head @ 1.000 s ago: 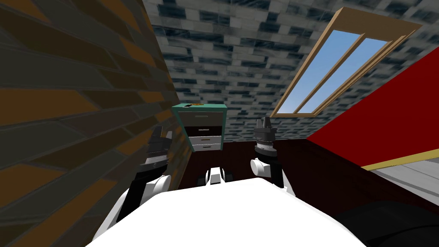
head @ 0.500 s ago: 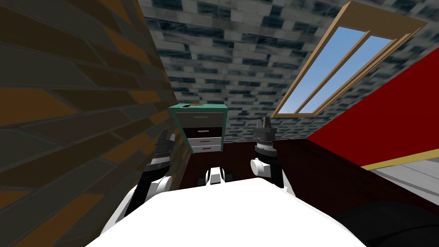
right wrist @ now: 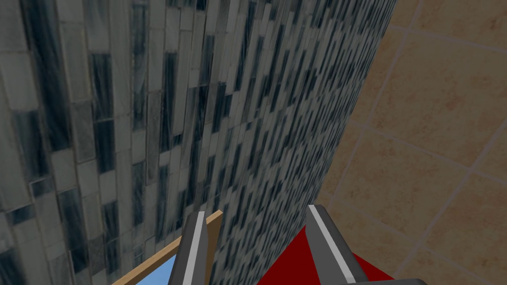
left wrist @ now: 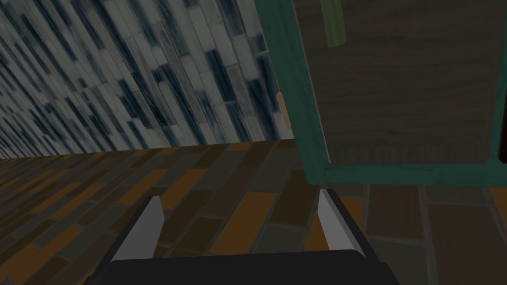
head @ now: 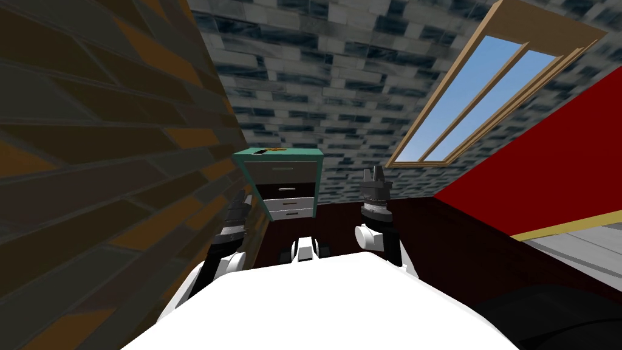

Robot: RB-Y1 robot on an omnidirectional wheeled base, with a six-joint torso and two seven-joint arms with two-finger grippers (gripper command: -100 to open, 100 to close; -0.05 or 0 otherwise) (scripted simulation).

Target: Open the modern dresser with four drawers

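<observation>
Left gripper (left wrist: 240, 230): fingers parted, nothing held, beside the brick wall (head: 91, 182). Right gripper (right wrist: 257, 247) also parted and empty. The dresser (head: 290, 182) stands ahead against that wall, apart from both. We judge all four drawers shut, so approach, grip and pull remain.

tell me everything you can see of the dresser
The dresser has a teal frame around four stacked drawer fronts: grey on top, a dark one, then two white, with slim handles. All look shut. It stands upright on the dark floor beside the brown and orange brick wall, with two small items on top. Its side panel is teal too. The left gripper hovers open near its teal edge.
</observation>
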